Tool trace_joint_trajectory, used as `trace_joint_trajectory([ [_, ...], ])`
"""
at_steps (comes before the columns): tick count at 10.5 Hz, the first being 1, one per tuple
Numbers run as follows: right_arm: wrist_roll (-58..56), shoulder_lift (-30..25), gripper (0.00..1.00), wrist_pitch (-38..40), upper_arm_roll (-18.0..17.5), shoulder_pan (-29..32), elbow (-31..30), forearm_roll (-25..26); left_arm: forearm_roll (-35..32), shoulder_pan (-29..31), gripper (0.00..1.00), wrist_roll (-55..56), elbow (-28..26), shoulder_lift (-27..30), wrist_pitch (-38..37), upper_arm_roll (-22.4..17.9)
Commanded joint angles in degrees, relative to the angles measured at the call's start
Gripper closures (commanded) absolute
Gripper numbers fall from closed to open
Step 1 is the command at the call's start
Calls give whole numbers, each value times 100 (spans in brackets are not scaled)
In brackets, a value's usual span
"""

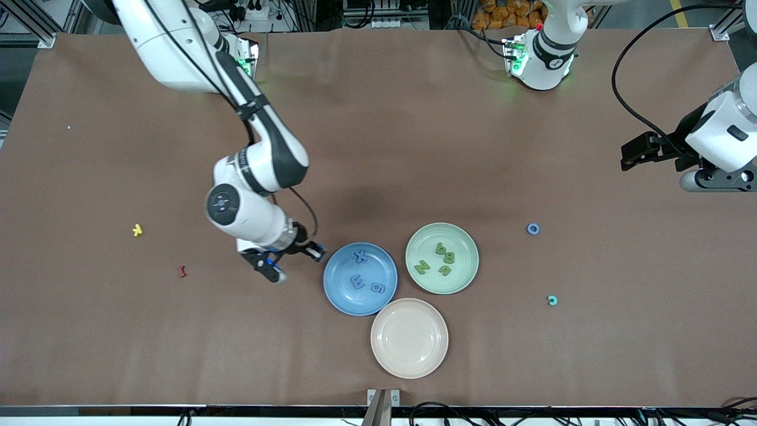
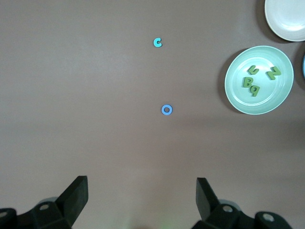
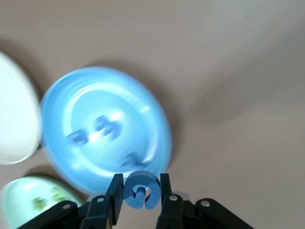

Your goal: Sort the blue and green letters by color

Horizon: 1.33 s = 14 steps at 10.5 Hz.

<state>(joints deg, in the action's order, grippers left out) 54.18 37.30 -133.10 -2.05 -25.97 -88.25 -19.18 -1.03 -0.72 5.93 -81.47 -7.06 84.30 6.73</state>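
My right gripper (image 1: 316, 252) is shut on a small blue letter (image 3: 140, 191) and holds it just over the blue plate's rim (image 1: 332, 290) on the right arm's side. Three blue letters (image 1: 358, 281) lie in that plate. The green plate (image 1: 467, 278) beside it holds several olive green letters (image 1: 449, 257), also seen in the left wrist view (image 2: 251, 85). My left gripper (image 1: 628, 155) is open and empty, waiting high over the left arm's end of the table.
An empty beige plate (image 1: 409, 337) lies nearer to the front camera than the other two. A blue ring letter (image 1: 533, 229) and a teal C (image 1: 552, 300) lie toward the left arm's end. A yellow letter (image 1: 137, 230) and a red letter (image 1: 182, 271) lie toward the right arm's end.
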Motion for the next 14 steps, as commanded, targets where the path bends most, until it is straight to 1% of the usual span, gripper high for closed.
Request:
trace_joint_trajectory([
  [1, 795, 541, 100, -48, 12, -241, 1003, -182, 15, -7, 0, 57, -10, 20, 34, 22],
  [2, 813, 550, 48, -154, 12, -250, 1003, -226, 15, 2, 0, 57, -10, 20, 43, 22],
  [3, 839, 559, 0, -163, 20, -268, 985, -252, 15, 2, 0, 57, -10, 20, 34, 22],
  [5, 656, 542, 0, -129, 20, -215, 985, -192, 15, 2, 0, 48, -10, 20, 43, 22],
  [6, 385, 489, 0, -50, 29, -180, 950, -183, 15, 2, 0, 48, -10, 20, 43, 22],
  [8, -211, 436, 0, 545, 116, 29, 933, -87, 15, 2, 0, 48, -10, 20, 43, 22],
  [9, -685, 366, 0, 1010, 178, 188, 889, 80, 15, 11, 0, 48, -10, 20, 43, 22],
  [11, -1686, 226, 0, 1679, 598, 434, 714, 816, 15, 19, 0, 48, -10, 20, 43, 22],
  [12, -2153, 199, 0, 1952, 774, 531, 695, 1054, 15, 20, 0, 40, -10, 12, 43, 22],
  [13, -2506, 146, 0, 2137, 976, 584, 678, 1179, 15, 20, 0, 48, -10, 11, 43, 22],
  [14, -2727, 42, 0, 2139, 1196, 585, 477, 1206, 15, 11, 0, 48, -10, 11, 69, 22],
])
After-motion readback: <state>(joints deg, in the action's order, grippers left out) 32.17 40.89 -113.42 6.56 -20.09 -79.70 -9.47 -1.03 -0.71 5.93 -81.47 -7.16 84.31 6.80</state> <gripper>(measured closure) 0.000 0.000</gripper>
